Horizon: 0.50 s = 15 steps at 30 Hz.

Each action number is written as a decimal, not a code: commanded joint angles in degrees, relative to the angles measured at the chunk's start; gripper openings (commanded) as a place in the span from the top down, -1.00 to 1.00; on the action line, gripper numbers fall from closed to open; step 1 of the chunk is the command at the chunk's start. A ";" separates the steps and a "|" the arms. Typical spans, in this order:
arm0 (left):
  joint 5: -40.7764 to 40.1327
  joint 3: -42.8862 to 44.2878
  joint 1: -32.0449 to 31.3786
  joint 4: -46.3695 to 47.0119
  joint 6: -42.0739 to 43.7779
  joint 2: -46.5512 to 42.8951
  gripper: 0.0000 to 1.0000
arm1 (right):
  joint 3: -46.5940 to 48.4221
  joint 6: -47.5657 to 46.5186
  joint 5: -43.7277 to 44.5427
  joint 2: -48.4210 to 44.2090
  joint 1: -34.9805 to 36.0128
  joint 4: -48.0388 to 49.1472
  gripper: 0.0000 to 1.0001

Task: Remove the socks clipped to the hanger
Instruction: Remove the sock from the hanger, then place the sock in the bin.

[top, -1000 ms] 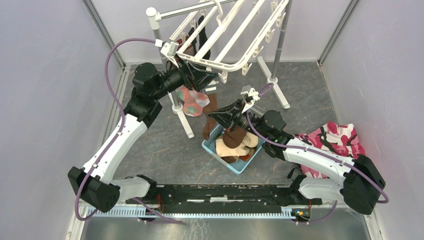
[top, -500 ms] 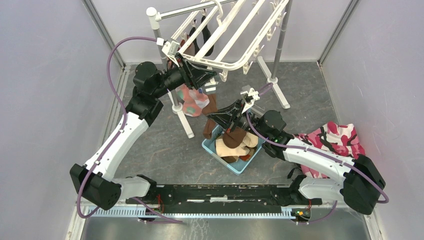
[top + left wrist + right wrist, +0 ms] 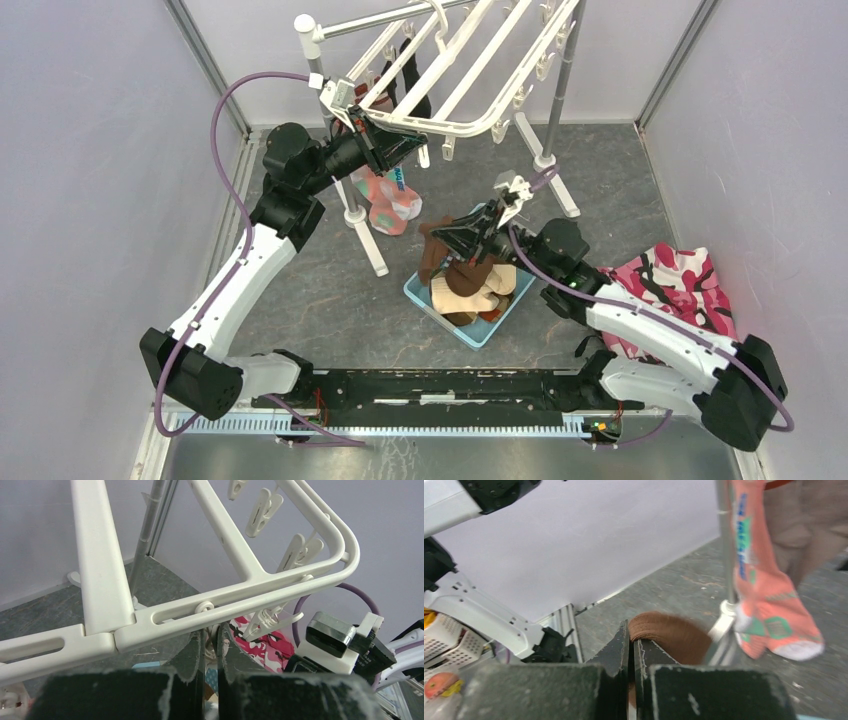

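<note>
Right jaws are clamped on the brown sock [image 3: 669,635] by its cuff, left jaws look closed under the hanger [image 3: 100,570]. Light floppy stuff, grab near the clips [image 3: 263,514].

A light blue basket [image 3: 450,325] sits mid-floor, a pink camouflage cloth heap [image 3: 680,280] right, a grey pole stand [image 3: 556,110] behind.

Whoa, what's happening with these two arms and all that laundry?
Two robot arms are taking socks off a white hanger. The right end effector is shut on a brown sock, held over the rim of a blue basket that has other socks in it. The left end effector sits closed just under the hanger's near edge, by its clips, where a coral sock hangs.
</note>
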 commanded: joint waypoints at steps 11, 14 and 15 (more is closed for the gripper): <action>4.86 -0.55 -0.14 2.59 1.39 -3.61 0.96 | -8.25 -7.08 0.23 -6.08 -9.82 -24.14 1.00; 4.79 -1.10 -0.14 2.03 1.58 -4.21 0.96 | -11.24 -9.86 4.42 -3.30 -9.93 -24.35 1.00; 4.73 -1.23 -0.14 1.94 1.60 -4.36 0.96 | -11.82 -10.45 6.82 -1.88 -9.97 -24.90 1.00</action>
